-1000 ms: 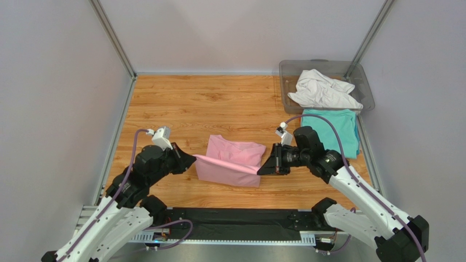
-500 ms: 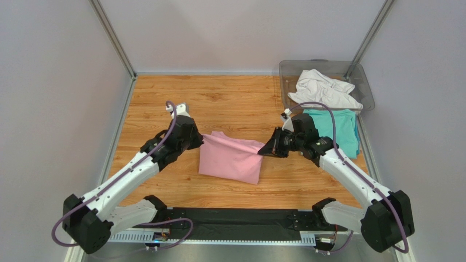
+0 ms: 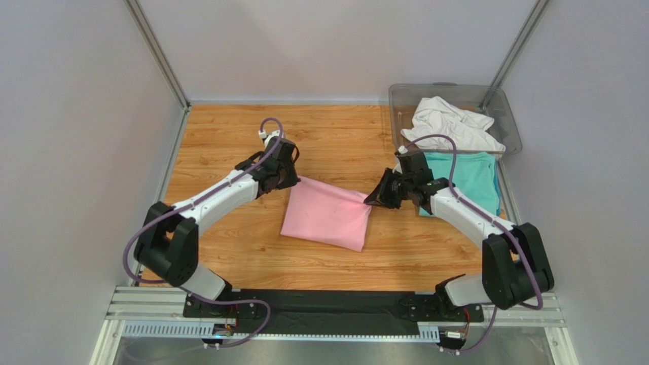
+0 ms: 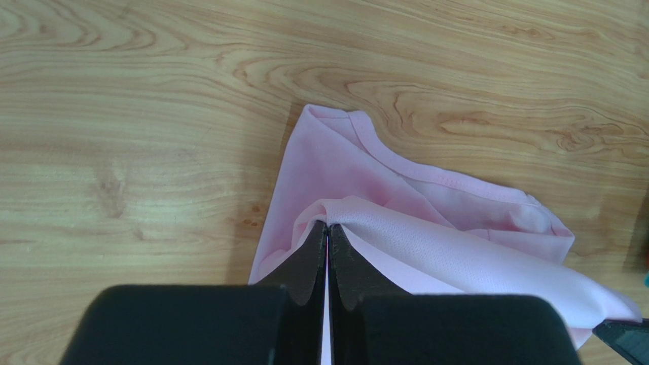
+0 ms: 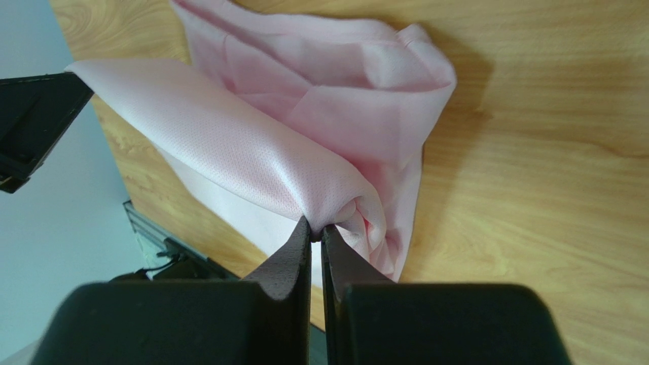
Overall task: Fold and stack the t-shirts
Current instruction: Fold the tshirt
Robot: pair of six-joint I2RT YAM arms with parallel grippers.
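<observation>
The light pink t-shirt [image 3: 327, 214] lies folded in the middle of the wooden table. My left gripper [image 3: 292, 179] is shut on its far left corner, and the pinched cloth shows in the left wrist view [image 4: 396, 228]. My right gripper [image 3: 373, 198] is shut on its far right corner, with the bunched cloth in the right wrist view [image 5: 320, 163]. The held edge is stretched between the two grippers just above the lower layers. The teal t-shirt [image 3: 474, 179] lies folded at the right. The white t-shirt [image 3: 449, 125] lies crumpled in the bin.
The clear grey plastic bin [image 3: 404, 97] stands at the far right corner. Metal frame rails [image 3: 158, 205] run along the table's left and right edges. The black base bar [image 3: 327, 304] lies at the near edge.
Both grippers have carried the pink shirt's near edge away from the arm bases to the far side, folding it over itself. Both arms are now stretched further out.
</observation>
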